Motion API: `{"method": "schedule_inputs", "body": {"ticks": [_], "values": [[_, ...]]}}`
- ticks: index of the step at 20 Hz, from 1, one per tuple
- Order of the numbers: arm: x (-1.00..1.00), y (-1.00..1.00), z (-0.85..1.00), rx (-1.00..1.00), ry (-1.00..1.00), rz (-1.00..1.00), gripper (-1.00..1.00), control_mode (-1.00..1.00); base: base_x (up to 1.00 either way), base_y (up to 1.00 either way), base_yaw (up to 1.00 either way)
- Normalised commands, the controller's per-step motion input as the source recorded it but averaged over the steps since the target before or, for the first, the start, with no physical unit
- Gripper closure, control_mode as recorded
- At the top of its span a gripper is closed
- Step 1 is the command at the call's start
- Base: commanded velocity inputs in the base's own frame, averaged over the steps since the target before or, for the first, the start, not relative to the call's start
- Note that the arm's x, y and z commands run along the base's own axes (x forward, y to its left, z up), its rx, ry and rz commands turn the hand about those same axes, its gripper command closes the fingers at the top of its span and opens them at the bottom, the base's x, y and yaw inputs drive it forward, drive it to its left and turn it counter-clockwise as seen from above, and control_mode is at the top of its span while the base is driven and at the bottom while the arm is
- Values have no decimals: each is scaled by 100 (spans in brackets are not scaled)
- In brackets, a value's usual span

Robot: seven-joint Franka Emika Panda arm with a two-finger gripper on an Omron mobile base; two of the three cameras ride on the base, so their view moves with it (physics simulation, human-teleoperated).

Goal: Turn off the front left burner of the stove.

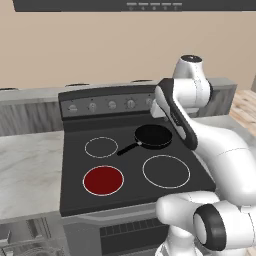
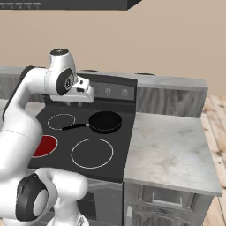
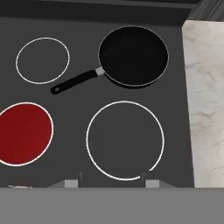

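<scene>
Nothing done yet, I judge: the front left burner (image 1: 103, 180) glows red, my hand (image 2: 74, 103) apart, empty, off the knobs (image 1: 112, 105).

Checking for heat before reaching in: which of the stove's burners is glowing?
The front left burner, a solid red disc; the other visible rings are dark inside.

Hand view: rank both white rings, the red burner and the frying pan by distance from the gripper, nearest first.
From the open gripper:
1. Larger white ring, front right, just ahead of the fingertips.
2. Front left burner, glowing red.
3. Frying pan, rear right.
4. Smaller white ring, rear left.
</scene>
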Motion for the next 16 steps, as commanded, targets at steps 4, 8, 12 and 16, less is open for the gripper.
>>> {"method": "schedule_inputs", "body": {"ticks": [4, 8, 12, 16], "values": [[-12, 0, -6, 0, 0, 0, -100, -100, 0, 0, 0], [-19, 21, -53, -7, 0, 0, -100, -100, 0, 0, 0], [-7, 45, -38, -16, -3, 2, -100, -100, 0, 0, 0], [0, 77, -19, -14, -11, 8, -100, -100, 0, 0, 0]]}}
